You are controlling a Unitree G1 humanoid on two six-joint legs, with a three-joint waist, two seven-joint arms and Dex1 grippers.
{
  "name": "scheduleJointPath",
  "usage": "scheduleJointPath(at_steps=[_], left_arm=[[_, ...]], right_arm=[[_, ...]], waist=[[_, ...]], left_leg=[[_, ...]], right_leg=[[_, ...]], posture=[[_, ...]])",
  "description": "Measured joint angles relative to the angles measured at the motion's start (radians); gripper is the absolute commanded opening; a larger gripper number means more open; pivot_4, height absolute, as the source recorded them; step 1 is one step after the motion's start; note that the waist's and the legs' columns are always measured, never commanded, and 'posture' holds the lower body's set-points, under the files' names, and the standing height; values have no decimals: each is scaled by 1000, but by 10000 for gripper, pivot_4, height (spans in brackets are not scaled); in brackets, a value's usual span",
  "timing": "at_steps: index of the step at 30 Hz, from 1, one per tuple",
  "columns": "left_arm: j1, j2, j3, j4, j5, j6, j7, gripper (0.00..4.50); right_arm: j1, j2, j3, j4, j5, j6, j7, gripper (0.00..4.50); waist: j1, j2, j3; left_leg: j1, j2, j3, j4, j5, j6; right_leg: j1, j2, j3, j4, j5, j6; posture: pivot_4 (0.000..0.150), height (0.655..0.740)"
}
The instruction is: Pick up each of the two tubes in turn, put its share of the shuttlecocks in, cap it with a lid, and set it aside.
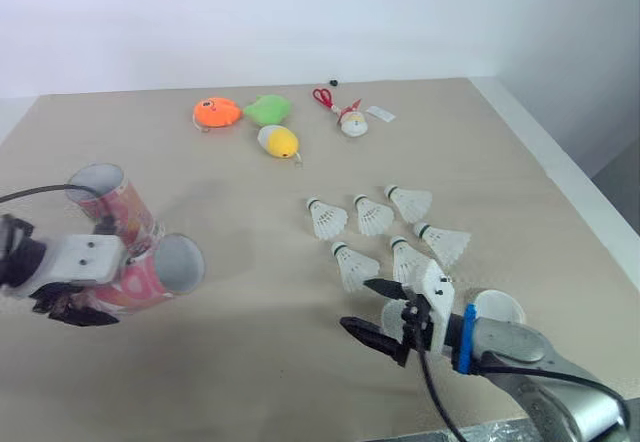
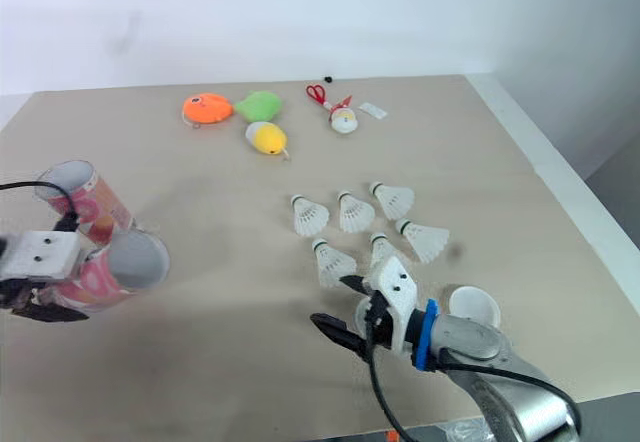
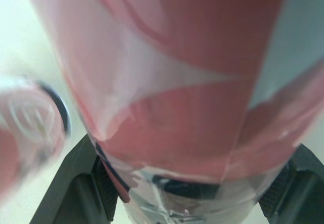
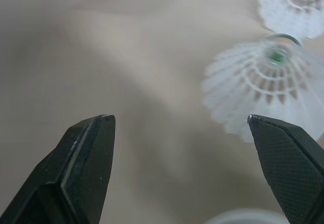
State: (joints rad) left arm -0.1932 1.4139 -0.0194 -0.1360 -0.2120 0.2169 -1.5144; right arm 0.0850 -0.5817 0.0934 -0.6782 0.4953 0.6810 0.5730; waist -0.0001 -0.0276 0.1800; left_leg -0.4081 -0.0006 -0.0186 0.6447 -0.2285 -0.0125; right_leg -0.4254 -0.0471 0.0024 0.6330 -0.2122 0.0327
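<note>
My left gripper [image 1: 72,302] is shut on a pink-and-white tube [image 1: 150,274], held tilted off the table at the left with its open mouth [image 1: 178,263] facing the table's middle. A second pink tube [image 1: 112,203] rests just behind it, mouth up. Several white shuttlecocks lie right of centre, the nearest [image 1: 354,265] just beyond my right gripper [image 1: 375,312], which hangs open and empty above the table near the front edge. In the right wrist view a shuttlecock [image 4: 263,87] lies ahead of the right-hand fingertip [image 4: 283,153]. A white lid [image 1: 496,308] lies beside my right wrist.
Toys lie at the back of the table: an orange fish [image 1: 216,113], a green one [image 1: 267,109], a yellow one [image 1: 279,141], red scissors [image 1: 324,97] and a small figure [image 1: 353,122]. The table's right edge [image 1: 560,167] runs well away from the shuttlecocks.
</note>
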Motion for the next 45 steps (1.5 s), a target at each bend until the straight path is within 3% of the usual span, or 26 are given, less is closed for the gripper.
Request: scheduleJointPath(at_steps=[14, 35, 45], left_arm=[[8, -47, -69, -105, 18, 139, 24, 29436], [148, -50, 136, -185, -25, 236, 104, 29436], [173, -57, 58, -325, -8, 340, 179, 29436]], right_arm=[[-25, 160, 63, 7, -99, -16, -161, 45000], [-110, 167, 95, 95, -108, -13, -117, 45000], [-142, 203, 106, 124, -133, 2, -150, 45000]], waist=[[-1, 0, 0], [-2, 0, 0], [-3, 0, 0]], left_leg=[[3, 15, 0, 7, -1, 0], [5, 15, 1, 8, -1, 0], [5, 15, 0, 9, -1, 0]], right_leg=[[0, 14, 1, 8, -3, -10], [-1, 14, 3, 13, -4, -13], [-1, 17, 4, 14, -4, -13]], posture=[[1500, 7400], [1500, 7400], [1500, 7400]])
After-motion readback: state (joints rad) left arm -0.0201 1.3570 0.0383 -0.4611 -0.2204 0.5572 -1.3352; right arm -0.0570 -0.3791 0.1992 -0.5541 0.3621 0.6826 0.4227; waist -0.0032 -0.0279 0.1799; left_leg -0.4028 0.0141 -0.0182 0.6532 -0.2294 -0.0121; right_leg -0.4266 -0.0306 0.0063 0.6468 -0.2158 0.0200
